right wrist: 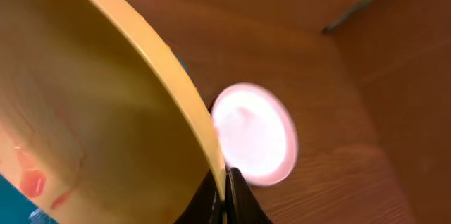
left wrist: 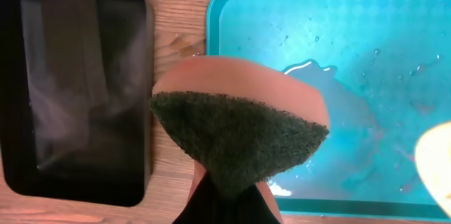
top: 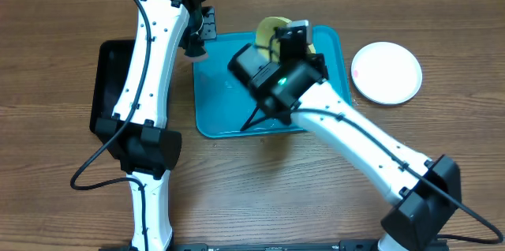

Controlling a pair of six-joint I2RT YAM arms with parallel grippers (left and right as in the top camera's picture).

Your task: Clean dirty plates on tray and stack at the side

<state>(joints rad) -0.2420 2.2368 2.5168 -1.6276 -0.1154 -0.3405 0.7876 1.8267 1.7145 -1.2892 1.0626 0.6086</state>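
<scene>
2 plates, 2 trays, 1 sponge. My right gripper (right wrist: 225, 197), closed to a slit, pinches the rim of the smooth, red-smeared yellow-green plate (right wrist: 91, 111), which is tilted over the wet turquoise tray (left wrist: 282, 34). My left gripper (left wrist: 229, 192) clamps the coarse green-faced sponge (left wrist: 239, 139). Beyond lie the glossy rectangular black tray (left wrist: 77, 90) and the round white plate (right wrist: 254, 136).

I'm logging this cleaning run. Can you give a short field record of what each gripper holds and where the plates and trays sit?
left gripper: shut on sponge, by the tray left rim
right gripper: shut on yellow plate rim, plate tilted
yellow plate state: red smears inside
white plate: flat on table, right of tray
tray state: wet, puddle on its floor
black tray: left of tray
</scene>
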